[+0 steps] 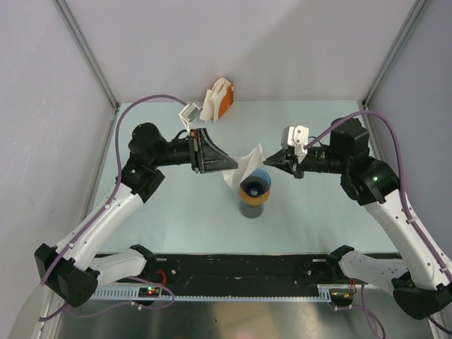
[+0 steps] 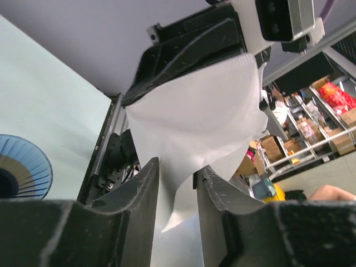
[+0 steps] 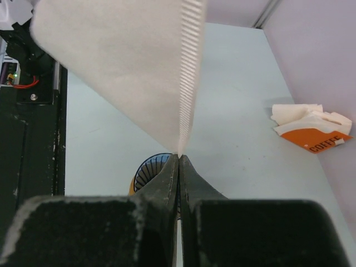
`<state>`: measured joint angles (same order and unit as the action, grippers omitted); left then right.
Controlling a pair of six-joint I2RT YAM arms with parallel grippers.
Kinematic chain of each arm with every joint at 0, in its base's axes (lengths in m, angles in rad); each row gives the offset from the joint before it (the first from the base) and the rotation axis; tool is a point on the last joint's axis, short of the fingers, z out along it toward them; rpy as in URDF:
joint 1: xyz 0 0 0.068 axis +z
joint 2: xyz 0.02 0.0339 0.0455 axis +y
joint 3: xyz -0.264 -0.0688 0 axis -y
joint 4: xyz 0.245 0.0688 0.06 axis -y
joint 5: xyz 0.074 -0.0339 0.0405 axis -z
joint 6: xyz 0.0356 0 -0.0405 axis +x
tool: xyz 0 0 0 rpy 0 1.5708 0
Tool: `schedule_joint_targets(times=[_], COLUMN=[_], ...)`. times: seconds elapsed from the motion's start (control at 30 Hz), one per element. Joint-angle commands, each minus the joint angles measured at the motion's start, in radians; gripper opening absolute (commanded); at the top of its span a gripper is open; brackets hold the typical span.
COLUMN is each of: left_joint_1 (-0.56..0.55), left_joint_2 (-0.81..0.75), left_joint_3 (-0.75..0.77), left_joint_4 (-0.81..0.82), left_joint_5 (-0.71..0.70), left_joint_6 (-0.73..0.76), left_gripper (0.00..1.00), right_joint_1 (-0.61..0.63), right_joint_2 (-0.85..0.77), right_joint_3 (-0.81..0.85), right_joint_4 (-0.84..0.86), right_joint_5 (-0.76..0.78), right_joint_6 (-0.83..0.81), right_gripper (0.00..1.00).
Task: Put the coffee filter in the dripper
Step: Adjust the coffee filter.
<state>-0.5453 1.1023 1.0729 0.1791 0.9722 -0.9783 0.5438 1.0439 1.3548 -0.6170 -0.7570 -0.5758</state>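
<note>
The filter (image 3: 128, 61) is light, floppy paper, best pinched at its crimped seam. The right hand (image 3: 179, 158) grips it there; the left hand (image 2: 177, 168) gapes loosely around its lower edge.

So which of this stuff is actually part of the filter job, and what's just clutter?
Job: coffee filter, pinched by the right gripper, passing through the open left gripper; blue dripper.
Lying about: orange-and-white filter pack at the back; orange ring and dark cup under the dripper.

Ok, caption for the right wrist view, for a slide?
Right end effector shut on the edge of the coffee filter, blue dripper beyond its fingertips.
</note>
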Motion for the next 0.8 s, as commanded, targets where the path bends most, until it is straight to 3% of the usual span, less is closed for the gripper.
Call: schedule_joint_targets(times=[0.0,0.37,0.6,0.77], left_joint_1=[0.042,0.046,0.045,0.045], left_joint_2=[-0.029,-0.033,-0.019,-0.012], left_joint_3=[-0.032,-0.062,-0.06,-0.06], left_joint_4=[0.031,0.031,0.052,0.122], left_joint_5=[-0.027,-0.03,-0.042,-0.038], left_joint_6=[-0.054,-0.038,-0.078,-0.142], left_gripper=[0.4,0.57,0.58,0.51], right_joint_1=[-0.013,-0.017,0.009,0.06], right_joint_2=[-0.068,-0.098,-0.103,-0.117], right_joint_3=[-0.036,-0.074,-0.086,-0.125], right_joint_4=[0.095,0.167,0.208,0.246], right_joint_5=[0.011,-0.015,0.017,0.135], right_joint_6=[-0.005,0.008,-0.003,-0.042], right_gripper=[0.0,0.0,0.0,0.0])
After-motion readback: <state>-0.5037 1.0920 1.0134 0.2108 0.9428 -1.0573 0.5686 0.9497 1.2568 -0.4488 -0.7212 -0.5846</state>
